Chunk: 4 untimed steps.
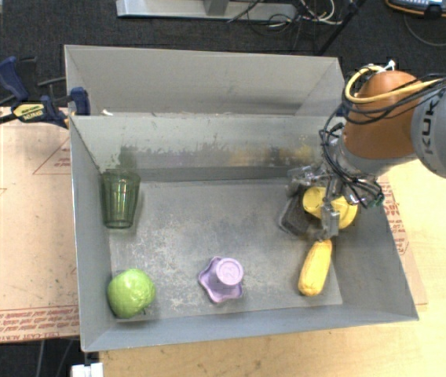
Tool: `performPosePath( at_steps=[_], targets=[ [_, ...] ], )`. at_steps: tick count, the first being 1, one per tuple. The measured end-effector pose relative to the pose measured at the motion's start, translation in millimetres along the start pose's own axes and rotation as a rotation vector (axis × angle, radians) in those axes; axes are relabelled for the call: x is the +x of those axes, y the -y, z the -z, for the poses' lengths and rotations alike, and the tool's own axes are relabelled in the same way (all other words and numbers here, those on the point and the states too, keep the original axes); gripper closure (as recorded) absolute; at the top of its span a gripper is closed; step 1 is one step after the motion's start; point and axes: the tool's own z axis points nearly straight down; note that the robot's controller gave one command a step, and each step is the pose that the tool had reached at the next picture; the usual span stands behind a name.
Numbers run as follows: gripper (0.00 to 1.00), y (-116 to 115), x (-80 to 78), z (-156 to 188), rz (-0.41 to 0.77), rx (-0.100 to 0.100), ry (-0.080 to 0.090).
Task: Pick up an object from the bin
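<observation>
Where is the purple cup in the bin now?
In the camera view the purple cup lies midway along the bin's near wall, between the green apple on its left and the long yellow fruit on its right.

Gripper [329,220] partly hides a round yellow thing [314,203] beneath it

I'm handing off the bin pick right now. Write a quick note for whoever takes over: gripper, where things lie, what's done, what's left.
Gripper: low at the right side of the bin, over a round yellow thing with a dark grey piece beside it.
Nearby: a long yellow piece lies just in front of it.
Elsewhere: purple cup at front middle, green apple in the front-left corner, green tumbler standing at left.
Done: the arm is down in the bin.
Left: nothing is lifted yet; the grasp is unconfirmed.
</observation>
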Motion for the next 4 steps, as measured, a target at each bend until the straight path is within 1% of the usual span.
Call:
performPosePath(
  at_steps=[1, 2, 3, 4],
  targets=[
    [0.0, 8, -0.4, -5, 0.129, -0.008, -0.004],
    [0.0, 8, -5.9, -8, 0.137, -0.008, 0.0],
    [0.0, 5, 14.3, 25, 0.075, -0.007, -0.005],
    [1.0, 12, 14.7, 14, 0.322, -0.019, 0.014]
  ],
)
